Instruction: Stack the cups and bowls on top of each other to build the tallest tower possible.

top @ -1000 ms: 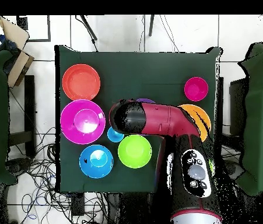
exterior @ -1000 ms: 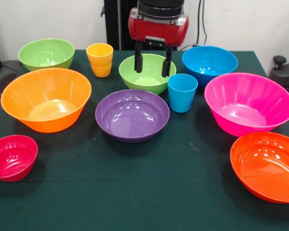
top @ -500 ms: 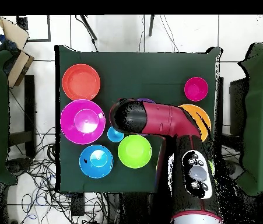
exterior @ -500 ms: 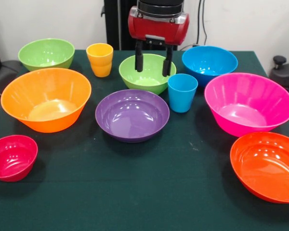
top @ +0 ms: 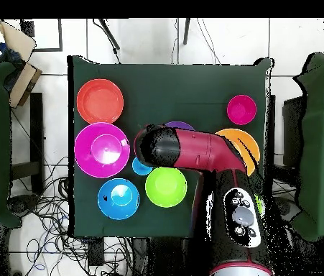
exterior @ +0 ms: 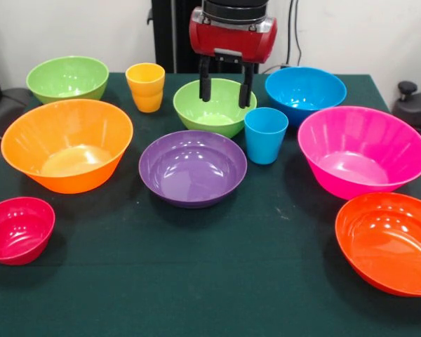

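Still above the edge of the purple bowl, the gripper (exterior: 226, 86) hangs empty, fingers (exterior: 205, 86) spread; centre over one rim before descending.

The dark green counter (exterior: 217, 281) carries eight separate bowls (exterior: 193, 167) and two cups (exterior: 265, 135), none stacked.

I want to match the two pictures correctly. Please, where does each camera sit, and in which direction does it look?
Front view: sits low across the table, facing the robot; it shows the open end effector hanging over the edge of the purple bowl.
Overhead view: sits above, looking straight down; it shows the red and black arm reaching in from the bottom edge.
Shared: both show the pink bowl, on opposite sides because the views are turned half round.
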`<state>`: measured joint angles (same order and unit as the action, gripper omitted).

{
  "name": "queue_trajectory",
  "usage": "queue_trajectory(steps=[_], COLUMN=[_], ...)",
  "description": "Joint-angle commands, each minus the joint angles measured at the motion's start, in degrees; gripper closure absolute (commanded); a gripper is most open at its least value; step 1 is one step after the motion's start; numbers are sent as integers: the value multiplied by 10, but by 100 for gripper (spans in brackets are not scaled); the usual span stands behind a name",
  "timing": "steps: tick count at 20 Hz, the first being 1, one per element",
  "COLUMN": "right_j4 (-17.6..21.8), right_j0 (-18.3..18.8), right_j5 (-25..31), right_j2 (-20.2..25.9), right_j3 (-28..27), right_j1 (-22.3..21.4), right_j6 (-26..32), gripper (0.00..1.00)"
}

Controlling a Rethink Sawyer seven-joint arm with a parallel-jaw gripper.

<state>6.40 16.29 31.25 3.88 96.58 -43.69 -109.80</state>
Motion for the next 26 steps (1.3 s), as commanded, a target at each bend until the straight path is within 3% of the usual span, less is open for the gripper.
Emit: queue_trajectory(steps=[1,6,13,17,26], right_j4=[-1,-2,-1,-11,-9], right_j0=[-4,-7,-10,-5,-14], right_j5=[-20,-2,-19,-24,-23], right_j2=[28,25,25,36,38], right_j3=[41,31,35,55,134], right_j1=[24,21,30,30,-19], right_j6=[-52,-50,-58,-59,-53], gripper=[0,0,0,0,0])
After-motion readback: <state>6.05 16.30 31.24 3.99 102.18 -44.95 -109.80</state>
